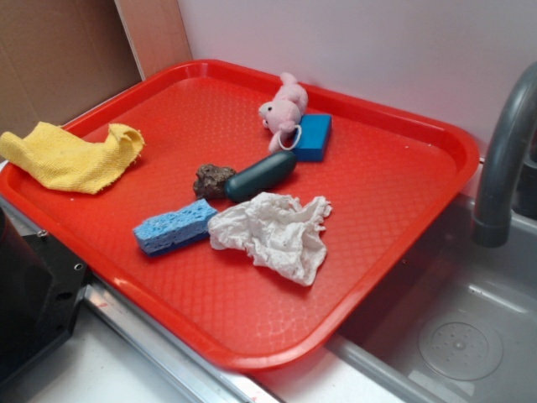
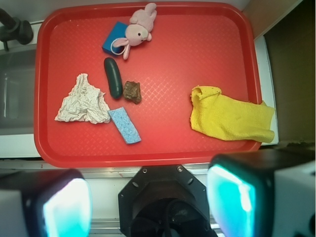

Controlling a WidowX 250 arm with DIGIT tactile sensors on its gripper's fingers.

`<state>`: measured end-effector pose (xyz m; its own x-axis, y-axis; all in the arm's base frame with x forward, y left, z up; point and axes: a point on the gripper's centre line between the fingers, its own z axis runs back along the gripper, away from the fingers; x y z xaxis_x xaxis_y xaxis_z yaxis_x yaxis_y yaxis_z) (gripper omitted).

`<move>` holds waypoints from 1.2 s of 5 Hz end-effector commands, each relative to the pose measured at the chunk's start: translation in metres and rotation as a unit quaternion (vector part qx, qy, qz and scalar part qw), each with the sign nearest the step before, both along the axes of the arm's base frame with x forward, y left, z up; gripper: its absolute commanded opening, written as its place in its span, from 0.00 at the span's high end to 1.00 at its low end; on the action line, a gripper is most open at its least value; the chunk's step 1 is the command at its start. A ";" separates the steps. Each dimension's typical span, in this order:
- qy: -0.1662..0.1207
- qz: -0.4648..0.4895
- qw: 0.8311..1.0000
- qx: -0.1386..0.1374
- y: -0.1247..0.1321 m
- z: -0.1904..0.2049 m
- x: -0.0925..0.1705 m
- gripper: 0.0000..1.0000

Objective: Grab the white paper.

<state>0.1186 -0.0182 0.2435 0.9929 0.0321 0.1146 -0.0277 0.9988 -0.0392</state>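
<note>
The white paper (image 1: 272,232) is a crumpled, wrinkled sheet lying flat on the red tray (image 1: 394,252), right of the blue sponge (image 1: 174,226). From the wrist view the white paper (image 2: 84,102) sits at the tray's left side, touching the sponge (image 2: 124,125). My gripper (image 2: 148,197) hovers high above, off the near edge of the tray (image 2: 197,148), far from the paper. Its two fingers stand wide apart with nothing between them. The exterior view does not show the gripper.
Also on the tray: a dark green oblong object (image 1: 261,175), a brown lump (image 1: 213,180), a pink plush bunny (image 1: 283,110) on a blue block (image 1: 314,136), and a yellow cloth (image 1: 71,155) over the left rim. A sink (image 1: 461,336) with a grey faucet (image 1: 503,151) lies right.
</note>
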 end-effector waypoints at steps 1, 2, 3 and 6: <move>0.000 0.000 1.000 0.000 0.000 0.000 0.000 0.00; -0.026 -0.125 0.992 -0.017 -0.030 -0.049 0.016 0.00; -0.037 -0.248 0.968 0.020 -0.060 -0.083 0.034 0.00; -0.010 -0.484 0.873 0.066 -0.090 -0.170 0.014 0.00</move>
